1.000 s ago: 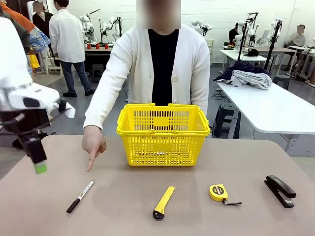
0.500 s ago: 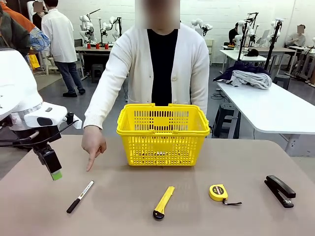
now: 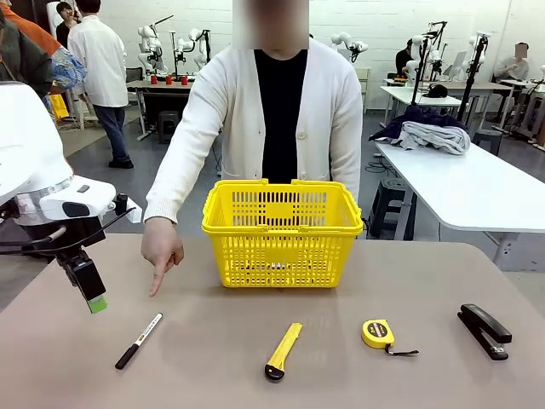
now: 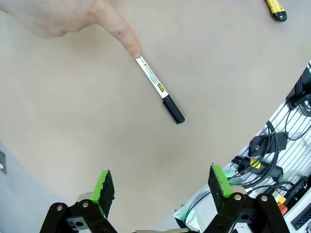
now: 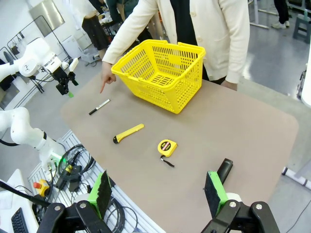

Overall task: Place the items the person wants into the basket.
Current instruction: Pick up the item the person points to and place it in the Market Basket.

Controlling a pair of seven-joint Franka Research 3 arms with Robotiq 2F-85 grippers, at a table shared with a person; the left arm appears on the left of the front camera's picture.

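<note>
The person stands behind the yellow basket (image 3: 281, 256) and points a hand (image 3: 162, 252) down at a white and black marker (image 3: 139, 341) on the table's left. My left gripper (image 3: 95, 300) hangs open above the table's left edge, left of that marker. Seen from the left wrist, the marker (image 4: 159, 90) lies ahead of my open left gripper (image 4: 162, 184), the person's fingertip (image 4: 132, 46) at its white end. A round yellow tape measure (image 3: 377, 333) lies right of centre. My right gripper (image 5: 158, 191) stands open high over the near edge, back from the basket (image 5: 163, 73), marker (image 5: 99, 107) and tape measure (image 5: 166, 147).
A yellow utility knife (image 3: 283, 349) lies in front of the basket, between marker and tape measure. A black stapler (image 3: 485, 331) sits at the far right. The table edge and cables (image 4: 272, 155) run close under the left gripper.
My left arm swung in toward the table and its gripper shifted right, nearer the marker, then held still. The person's pointing hand and the items stayed put.
</note>
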